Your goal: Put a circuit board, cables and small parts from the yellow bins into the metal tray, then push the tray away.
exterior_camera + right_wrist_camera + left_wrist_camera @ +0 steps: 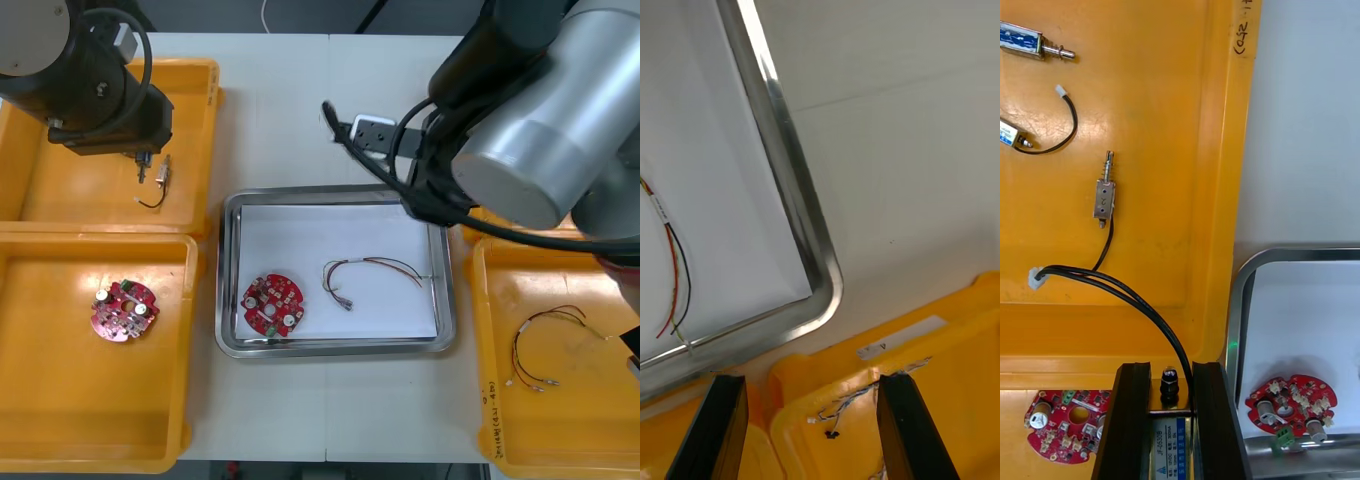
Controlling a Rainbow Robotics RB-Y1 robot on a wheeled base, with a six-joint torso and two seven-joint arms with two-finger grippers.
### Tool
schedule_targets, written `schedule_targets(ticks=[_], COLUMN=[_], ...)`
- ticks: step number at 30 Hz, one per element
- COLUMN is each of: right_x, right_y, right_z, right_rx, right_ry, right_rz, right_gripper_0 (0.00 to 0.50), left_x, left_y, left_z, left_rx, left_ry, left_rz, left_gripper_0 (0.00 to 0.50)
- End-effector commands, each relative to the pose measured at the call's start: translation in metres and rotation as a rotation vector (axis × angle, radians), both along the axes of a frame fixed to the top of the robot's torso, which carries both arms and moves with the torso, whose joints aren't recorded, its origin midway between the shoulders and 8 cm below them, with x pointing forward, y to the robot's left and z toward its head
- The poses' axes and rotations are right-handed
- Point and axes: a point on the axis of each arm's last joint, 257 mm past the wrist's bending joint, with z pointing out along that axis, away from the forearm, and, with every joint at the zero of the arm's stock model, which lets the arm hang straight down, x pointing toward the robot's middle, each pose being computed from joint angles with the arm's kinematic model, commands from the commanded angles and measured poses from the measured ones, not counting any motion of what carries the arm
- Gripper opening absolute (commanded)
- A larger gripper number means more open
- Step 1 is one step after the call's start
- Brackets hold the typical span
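Observation:
My left gripper [1171, 420] is shut on a small metal part [1168, 442] with a blue label. Its black cable [1127, 296] trails to a white plug in the air above the far left yellow bin [190, 80]. In the front view the left arm [100, 90] hangs over that bin. My right gripper [812, 427] is open over the rim of the far right bin [955, 360], just beyond a corner of the metal tray [827, 292]. A twisted blue and white cable [865, 394] lies between its fingers' line, lower down. The tray [330, 192] holds a red circuit board [272, 304] and a red and yellow cable [370, 272].
Other small metal parts [1105, 196] lie loose in the far left bin. A second circuit board [124, 309] sits in the near left bin [60, 400]. The near right bin [580, 420] holds a red and black cable [545, 345]. My right arm [520, 110] covers the far right bin.

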Motion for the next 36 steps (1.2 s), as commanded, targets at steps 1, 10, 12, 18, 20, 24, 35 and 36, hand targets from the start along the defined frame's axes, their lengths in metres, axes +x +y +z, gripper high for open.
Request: schedule_targets(ticks=[1,10,12,18,20,24,35,36], right_x=[0.016,0.026,0.027,0.032,0.034,0.036,0.029,0.028], right_y=[-0.040,-0.117,-0.144,-0.208,-0.224,-0.261,-0.330,-0.335], right_z=[0.051,0.075,0.083,0.096,0.095,0.095,0.095,0.093], right_rx=[0.044,0.142,0.173,0.285,0.304,0.324,0.311,0.311], right_ry=[-0.101,-0.116,-0.122,-0.131,-0.123,-0.122,-0.115,-0.103], right_rz=[-0.083,-0.253,-0.312,-0.477,-0.521,-0.621,-0.784,-0.794], right_gripper_0=[0.500,0.500,0.500,0.500,0.500,0.500,0.500,0.500], left_x=[-0.007,-0.017,-0.021,-0.027,-0.029,-0.031,-0.024,-0.022], left_y=[-0.011,-0.040,-0.053,-0.092,-0.100,-0.119,-0.149,-0.150], left_z=[0.003,-0.008,-0.013,-0.033,-0.038,-0.055,-0.095,-0.099], left_rx=[-0.022,-0.016,-0.019,-0.030,-0.017,0.006,0.029,0.033], left_ry=[-0.007,0.003,0.012,0.022,0.020,0.020,0.016,0.014], left_rz=[0.013,-0.034,-0.041,-0.056,-0.069,-0.096,-0.132,-0.132], left_gripper_0=[0.000,0.000,0.000,0.000,0.000,0.000,0.000,0.000])
